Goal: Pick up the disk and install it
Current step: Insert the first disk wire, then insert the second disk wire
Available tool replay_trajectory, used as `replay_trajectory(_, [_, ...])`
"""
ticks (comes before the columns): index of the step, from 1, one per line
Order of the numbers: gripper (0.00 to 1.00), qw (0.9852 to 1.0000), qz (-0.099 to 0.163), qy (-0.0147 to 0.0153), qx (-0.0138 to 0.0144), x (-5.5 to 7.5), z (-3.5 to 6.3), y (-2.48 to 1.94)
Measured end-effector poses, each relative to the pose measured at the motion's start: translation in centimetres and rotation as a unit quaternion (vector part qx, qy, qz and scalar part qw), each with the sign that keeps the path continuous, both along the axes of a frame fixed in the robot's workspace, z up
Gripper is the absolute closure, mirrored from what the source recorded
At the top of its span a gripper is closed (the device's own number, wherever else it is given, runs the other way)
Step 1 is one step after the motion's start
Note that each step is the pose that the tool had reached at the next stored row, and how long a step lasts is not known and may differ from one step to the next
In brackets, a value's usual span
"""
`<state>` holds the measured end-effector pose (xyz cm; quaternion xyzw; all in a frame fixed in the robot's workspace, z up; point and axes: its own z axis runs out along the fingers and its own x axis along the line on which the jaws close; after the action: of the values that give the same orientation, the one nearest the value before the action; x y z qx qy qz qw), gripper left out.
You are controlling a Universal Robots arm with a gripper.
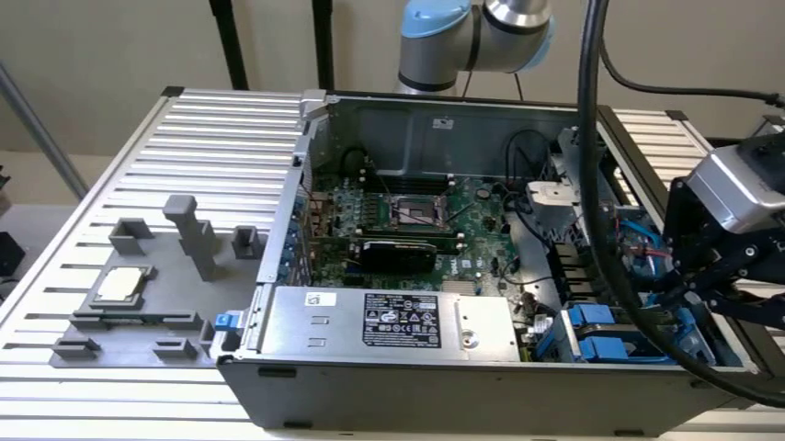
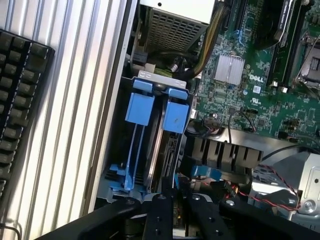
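Gripper [image 2: 175,210]: I'm hovering over the drive bay; can't tell finger state.
Disk [image 2: 167,145]: seated edge-on in its blue carrier, so it slides along the bay.

A plain beige wall [image 1: 110,41] stood behind the ribbed aluminium table [image 1: 221,138]; dark poles [image 1: 227,41] rose beyond its far edge.

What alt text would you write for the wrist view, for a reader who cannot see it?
The gripper hangs over the drive bay of an open computer case, directly above the disk, which stands on edge in its blue carrier beside a second blue carrier. A green motherboard lies next to the bay, and a black keyboard rests on the ribbed metal table outside the case.
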<state>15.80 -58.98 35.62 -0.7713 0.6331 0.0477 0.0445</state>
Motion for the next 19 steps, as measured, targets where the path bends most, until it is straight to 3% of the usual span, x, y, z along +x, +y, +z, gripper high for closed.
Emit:
replay_trajectory(3, [1.00,1.0000,-0.001,0.0007,-0.0002,-0.59,-0.01,0.00])
replay_trajectory(5, [1.00,1.0000,-0.003,0.0010,-0.0025,-0.74,-0.04,0.00])
replay_trajectory(13, [1.00,0.9995,-0.024,0.0016,-0.0209,-0.88,-0.35,0.00])
replay_trajectory(19, [1.00,0.9989,-0.038,0.0065,-0.0268,-1.05,-0.74,0.02])
